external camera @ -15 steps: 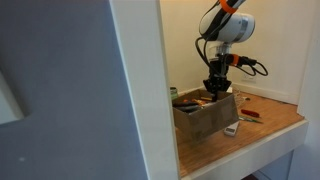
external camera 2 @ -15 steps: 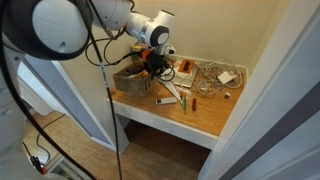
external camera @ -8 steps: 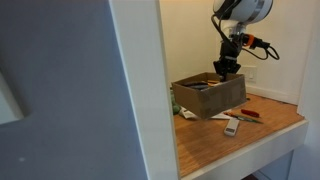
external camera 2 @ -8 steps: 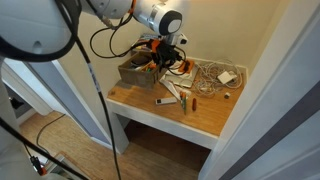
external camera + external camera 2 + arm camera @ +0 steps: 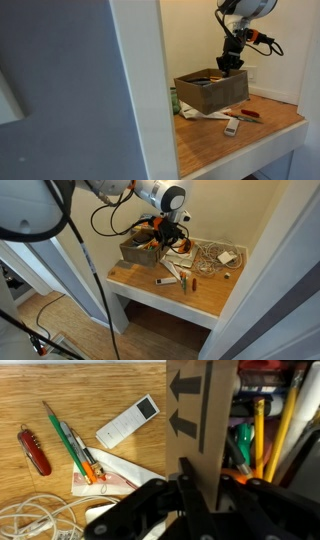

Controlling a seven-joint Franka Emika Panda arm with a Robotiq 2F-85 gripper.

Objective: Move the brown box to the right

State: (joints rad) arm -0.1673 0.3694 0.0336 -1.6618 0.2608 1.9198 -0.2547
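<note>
The brown cardboard box [image 5: 212,92] hangs lifted above the wooden shelf, tilted a little, in both exterior views [image 5: 138,249]. It holds pens and other yellow, green and orange items. My gripper [image 5: 232,64] comes down from above and is shut on the box's upper wall edge, also in the exterior view from above [image 5: 164,236]. In the wrist view the box wall with black arrows [image 5: 200,415] runs between my fingers, and the gripper [image 5: 203,476] clamps it, one finger [image 5: 186,488] outside and one inside.
On the wooden shelf [image 5: 262,136] under and beside the box lie a white remote [image 5: 128,421], a red pocket knife [image 5: 33,448], pens [image 5: 70,445], a paper packet [image 5: 112,477] and white cables [image 5: 210,253]. White walls close the alcove at the back and sides.
The gripper has risen with the box in its grip. The box went from hanging above the shelf to hanging higher, shifted slightly sideways.
</note>
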